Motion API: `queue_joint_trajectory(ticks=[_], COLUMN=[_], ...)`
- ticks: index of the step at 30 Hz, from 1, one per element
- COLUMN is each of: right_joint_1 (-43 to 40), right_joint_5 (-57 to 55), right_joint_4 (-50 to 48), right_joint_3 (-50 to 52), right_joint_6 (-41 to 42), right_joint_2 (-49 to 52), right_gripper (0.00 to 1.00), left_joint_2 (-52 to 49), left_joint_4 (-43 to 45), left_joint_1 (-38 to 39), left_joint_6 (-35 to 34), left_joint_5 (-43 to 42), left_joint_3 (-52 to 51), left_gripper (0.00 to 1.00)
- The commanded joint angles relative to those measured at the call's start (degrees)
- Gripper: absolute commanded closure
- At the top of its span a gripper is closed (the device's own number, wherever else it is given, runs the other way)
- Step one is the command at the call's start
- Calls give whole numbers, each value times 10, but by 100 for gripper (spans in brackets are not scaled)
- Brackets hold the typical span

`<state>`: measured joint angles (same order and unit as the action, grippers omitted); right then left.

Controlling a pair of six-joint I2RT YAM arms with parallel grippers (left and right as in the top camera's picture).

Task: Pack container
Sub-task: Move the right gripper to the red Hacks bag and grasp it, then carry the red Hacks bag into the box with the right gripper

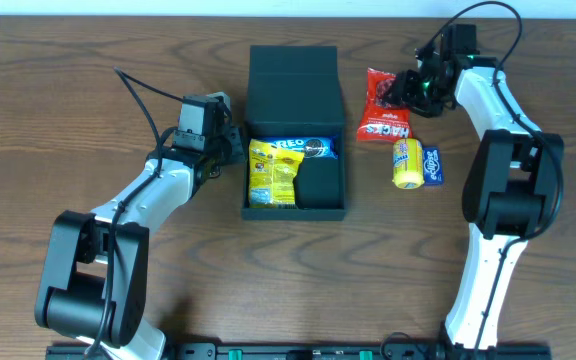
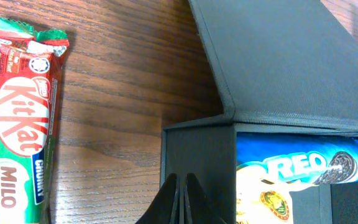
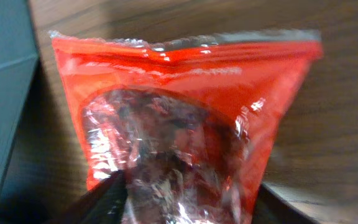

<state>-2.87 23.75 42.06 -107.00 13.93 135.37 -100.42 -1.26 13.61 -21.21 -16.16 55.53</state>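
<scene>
beside the container (image 1: 295, 85) my left gripper (image 2: 180, 194) is clenched empty; my right gripper (image 3: 188, 190) straddles the red packet (image 3: 185, 93), hold unclear.

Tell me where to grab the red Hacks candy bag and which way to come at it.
Pinch the red Hacks bag across its narrow width, coming down from above. It lies flat on the table, so only its long edges offer a hold, and the soft pouch should bunch. The right gripper straddles it so.
</scene>
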Motion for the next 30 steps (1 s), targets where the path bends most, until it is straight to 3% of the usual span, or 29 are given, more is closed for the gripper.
queue_joint_trajectory(ticks=[1, 4, 10, 15, 23, 26, 30], right_joint_1=[3, 3, -2, 0, 14, 9, -14], right_joint_5=[10, 24, 68, 68, 117, 175, 196], right_joint_4=[3, 3, 43, 192, 429, 438, 410], right_joint_3=[2, 2, -45, -186, -423, -415, -321], right_joint_6=[0, 0, 0, -27, -112, -126, -125], right_joint_2=[10, 10, 10, 10, 5, -34, -113], right_gripper=[73, 85, 92, 99, 99, 99, 99], left_joint_2=[-7, -7, -7, -7, -7, -7, -7], left_joint_4=[0, 0, 1, 4, 37, 46, 47], left_joint_1=[-2, -2, -2, -2, -9, -10, -15], left_joint_6=[-2, -3, -2, -2, -2, -2, -2], left_joint_5=[0, 0, 0, 3, 2, 2, 2], left_joint_3=[9, 9, 9, 9, 9, 9, 9], left_gripper=[94, 94, 94, 94, 94, 94, 94])
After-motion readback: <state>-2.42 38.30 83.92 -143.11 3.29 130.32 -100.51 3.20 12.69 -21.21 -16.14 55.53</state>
